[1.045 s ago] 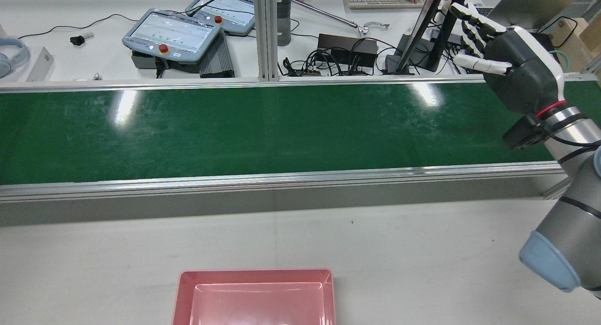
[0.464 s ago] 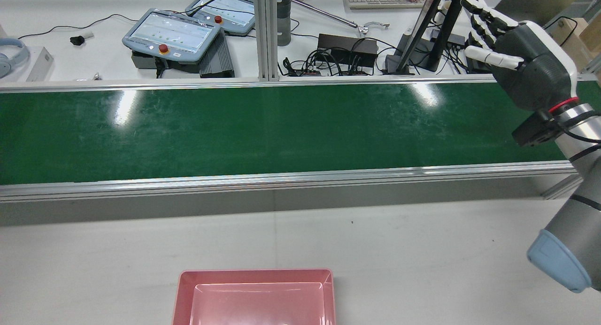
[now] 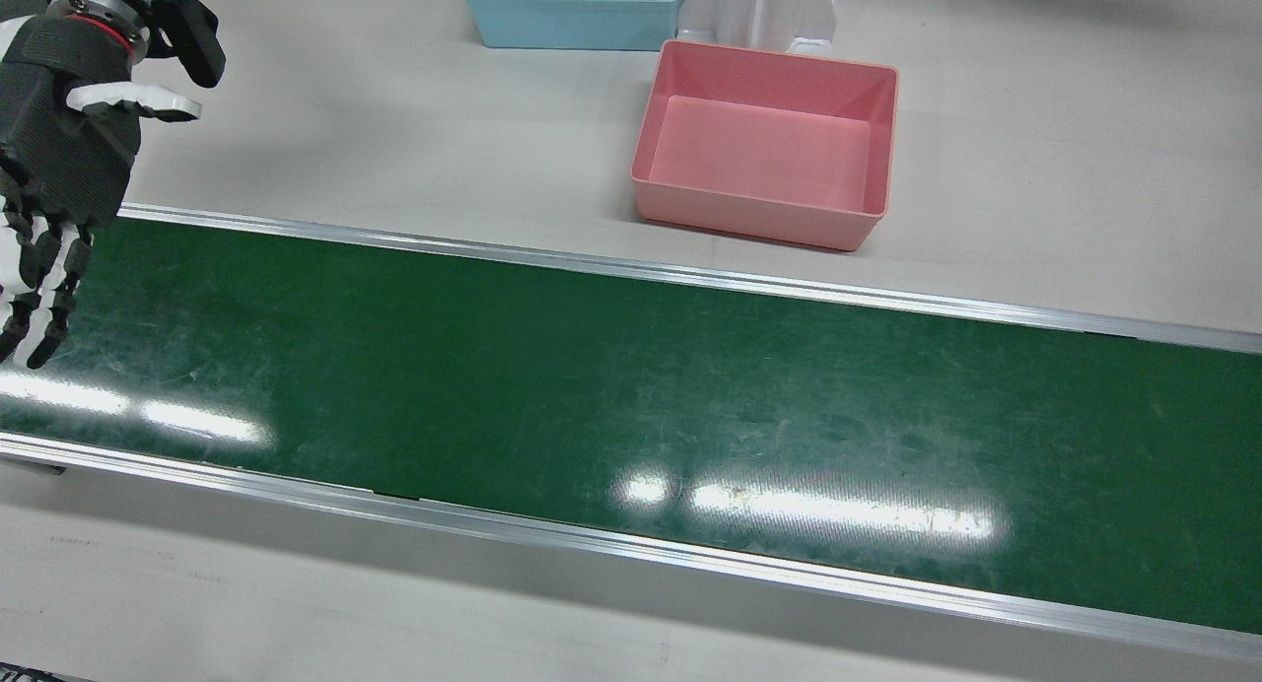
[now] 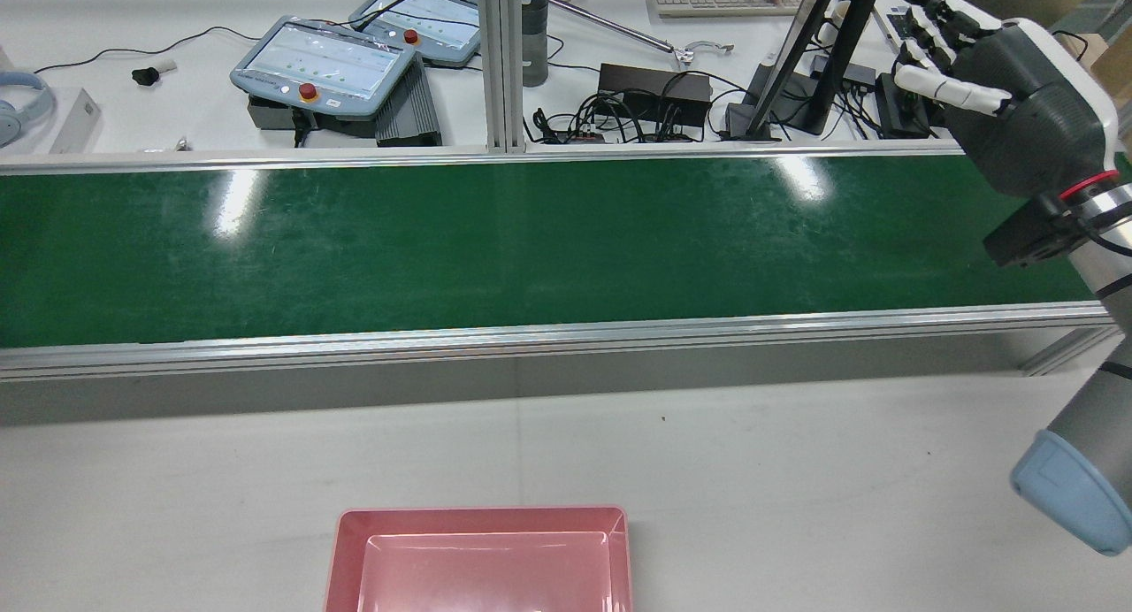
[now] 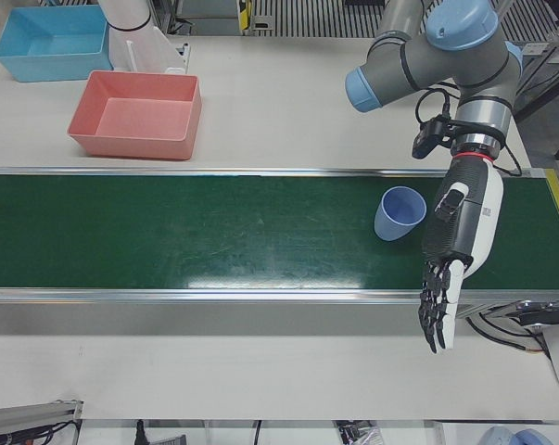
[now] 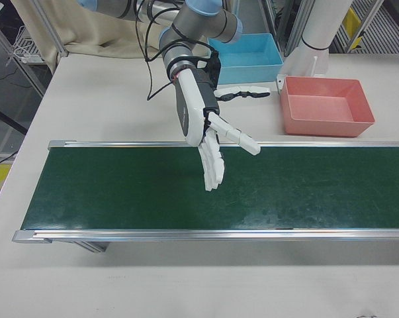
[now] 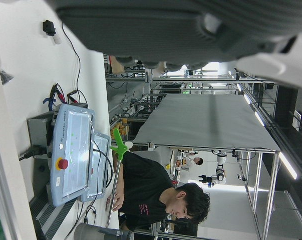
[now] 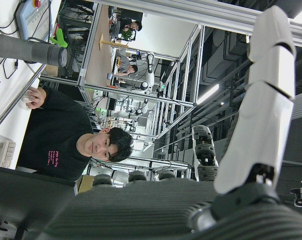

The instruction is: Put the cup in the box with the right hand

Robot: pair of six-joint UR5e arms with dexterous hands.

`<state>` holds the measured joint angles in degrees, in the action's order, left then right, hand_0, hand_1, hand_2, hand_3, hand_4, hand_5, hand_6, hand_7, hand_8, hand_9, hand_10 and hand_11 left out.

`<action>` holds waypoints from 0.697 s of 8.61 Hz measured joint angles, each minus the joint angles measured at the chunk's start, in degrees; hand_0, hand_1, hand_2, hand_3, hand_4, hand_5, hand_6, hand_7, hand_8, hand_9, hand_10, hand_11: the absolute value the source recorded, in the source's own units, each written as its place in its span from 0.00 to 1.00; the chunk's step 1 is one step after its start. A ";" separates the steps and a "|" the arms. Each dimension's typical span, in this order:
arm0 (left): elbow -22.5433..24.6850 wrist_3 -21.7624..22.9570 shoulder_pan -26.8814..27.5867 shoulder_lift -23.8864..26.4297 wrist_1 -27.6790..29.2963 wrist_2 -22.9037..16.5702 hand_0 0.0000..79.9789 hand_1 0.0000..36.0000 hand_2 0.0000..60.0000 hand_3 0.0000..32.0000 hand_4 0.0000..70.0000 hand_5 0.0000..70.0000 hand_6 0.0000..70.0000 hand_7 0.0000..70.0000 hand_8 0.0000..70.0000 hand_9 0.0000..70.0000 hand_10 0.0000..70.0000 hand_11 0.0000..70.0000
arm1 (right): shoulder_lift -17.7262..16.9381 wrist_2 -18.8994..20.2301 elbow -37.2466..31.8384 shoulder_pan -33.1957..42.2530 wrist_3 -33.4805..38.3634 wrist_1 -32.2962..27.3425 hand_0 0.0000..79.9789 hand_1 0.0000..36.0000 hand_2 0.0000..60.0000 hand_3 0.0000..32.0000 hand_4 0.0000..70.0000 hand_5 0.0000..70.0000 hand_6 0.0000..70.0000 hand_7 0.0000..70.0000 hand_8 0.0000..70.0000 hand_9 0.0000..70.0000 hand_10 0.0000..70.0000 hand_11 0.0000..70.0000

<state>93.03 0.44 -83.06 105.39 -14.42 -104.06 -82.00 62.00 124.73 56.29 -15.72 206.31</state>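
right hand (image 4: 1017, 99) | shifted rightward and farther back over belt edge | fingers spread, empty

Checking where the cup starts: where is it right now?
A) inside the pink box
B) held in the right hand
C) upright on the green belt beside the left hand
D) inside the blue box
C: the left-front view shows the cup standing on the belt next to the left hand; the pink box holds nothing.
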 measured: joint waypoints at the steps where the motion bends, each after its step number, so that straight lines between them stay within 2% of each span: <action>1: 0.04 0.00 0.00 0.00 0.00 0.00 0.00 0.00 0.00 0.00 0.00 0.00 0.00 0.00 0.00 0.00 0.00 0.00 | 0.10 -0.02 0.19 0.33 0.04 0.73 0.62 0.61 0.21 0.00 0.00 0.07 0.00 0.00 0.00 0.00 0.00 0.00; 4: 0.33 -0.02 0.00 0.00 -0.14 0.05 0.00 0.00 0.00 0.00 0.00 0.00 0.00 0.00 0.00 0.00 0.00 0.00 | 0.07 -0.26 0.27 0.64 0.07 1.63 0.62 0.62 0.21 0.00 0.00 0.07 0.00 0.00 0.00 0.00 0.00 0.00; 6: 0.42 -0.07 0.05 0.02 -0.16 0.07 0.00 0.00 0.00 0.00 0.00 0.00 0.00 0.00 0.00 0.00 0.00 0.00 | -0.10 -0.37 2.84 0.95 0.45 3.95 0.62 0.60 0.18 0.00 0.00 0.07 0.00 0.00 0.00 0.00 0.00 0.00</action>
<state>93.45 0.36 -83.00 105.40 -14.58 -103.99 -82.10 61.64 127.57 57.24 -15.27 210.25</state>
